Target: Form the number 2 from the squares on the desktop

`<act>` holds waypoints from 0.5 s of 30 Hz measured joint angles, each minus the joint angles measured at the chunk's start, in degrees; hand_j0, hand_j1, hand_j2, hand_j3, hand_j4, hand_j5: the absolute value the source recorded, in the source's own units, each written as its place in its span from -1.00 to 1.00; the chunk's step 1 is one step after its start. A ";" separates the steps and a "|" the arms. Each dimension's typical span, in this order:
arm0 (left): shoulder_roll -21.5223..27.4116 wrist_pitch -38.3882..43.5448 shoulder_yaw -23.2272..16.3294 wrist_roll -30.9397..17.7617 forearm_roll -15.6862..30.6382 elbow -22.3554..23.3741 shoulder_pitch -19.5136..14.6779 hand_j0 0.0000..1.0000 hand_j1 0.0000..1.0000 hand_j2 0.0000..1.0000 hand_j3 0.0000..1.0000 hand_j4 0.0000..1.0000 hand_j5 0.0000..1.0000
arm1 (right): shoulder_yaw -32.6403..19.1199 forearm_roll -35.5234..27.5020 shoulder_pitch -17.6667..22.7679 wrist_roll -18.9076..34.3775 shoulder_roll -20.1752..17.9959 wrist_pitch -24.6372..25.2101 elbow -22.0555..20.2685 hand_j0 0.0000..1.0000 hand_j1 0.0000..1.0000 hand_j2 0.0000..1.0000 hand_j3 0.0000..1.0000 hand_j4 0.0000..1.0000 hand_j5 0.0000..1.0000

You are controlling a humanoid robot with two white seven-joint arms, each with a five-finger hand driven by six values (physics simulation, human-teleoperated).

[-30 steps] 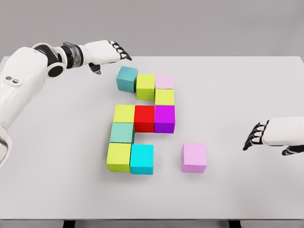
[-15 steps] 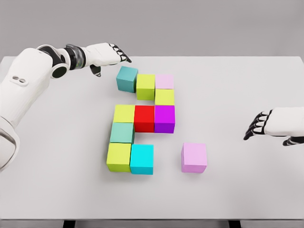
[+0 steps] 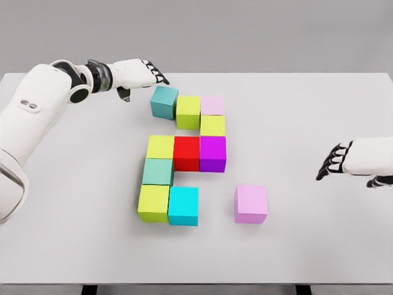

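fingers (image 3: 155, 72) near teal cube (image 3: 164, 102) — apart

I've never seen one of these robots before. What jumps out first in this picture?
A cluster of bright cubes in the middle of the white table nearly spells a 2, with one pink cube sitting alone to its right. The left hand hovers by the teal cube at the figure's top left corner, while the right hand hangs open near the table's right edge.
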 measured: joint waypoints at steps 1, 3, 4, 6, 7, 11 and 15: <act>-0.01 0.00 0.00 0.00 -0.01 -0.06 0.00 0.98 0.98 0.98 0.98 0.98 0.98 | 1.34 0.00 -2.68 0.00 -0.39 -0.01 0.00 0.75 0.75 0.75 0.75 0.75 0.75; 0.01 0.00 0.01 0.01 0.07 -0.27 0.18 0.98 0.98 0.98 0.98 0.98 0.98 | 4.88 -0.27 -6.62 -0.04 -1.58 0.20 0.01 0.75 0.75 0.75 0.75 0.75 0.75; 0.04 0.00 0.03 0.00 0.12 -0.39 0.18 1.00 1.00 1.00 1.00 1.00 1.00 | 6.49 -0.13 -7.68 -0.01 -1.95 0.05 0.00 0.75 0.75 0.75 0.75 0.75 0.75; 0.09 0.00 0.06 0.00 0.23 -0.59 0.26 1.00 1.00 1.00 1.00 1.00 1.00 | 9.95 -0.20 -11.52 0.00 -2.55 0.02 -0.01 0.74 0.74 0.74 0.74 0.74 0.74; 0.11 0.00 0.06 0.00 0.29 -0.65 0.35 1.00 1.00 1.00 1.00 1.00 1.00 | 12.04 -0.39 -14.36 -0.03 -2.80 0.16 -0.03 0.73 0.73 0.73 0.73 0.73 0.73; 0.41 0.00 0.09 0.06 0.41 -0.79 0.35 1.00 1.00 1.00 1.00 1.00 1.00 | 21.04 -0.35 -21.58 -0.02 -3.06 0.08 -0.07 0.73 0.73 0.73 0.73 0.73 0.73; 0.69 0.00 0.08 0.08 0.44 -0.82 0.44 1.00 1.00 1.00 1.00 1.00 1.00 | 29.02 -0.50 -28.22 -0.17 -2.46 0.20 -0.07 0.72 0.72 0.72 0.72 0.72 0.72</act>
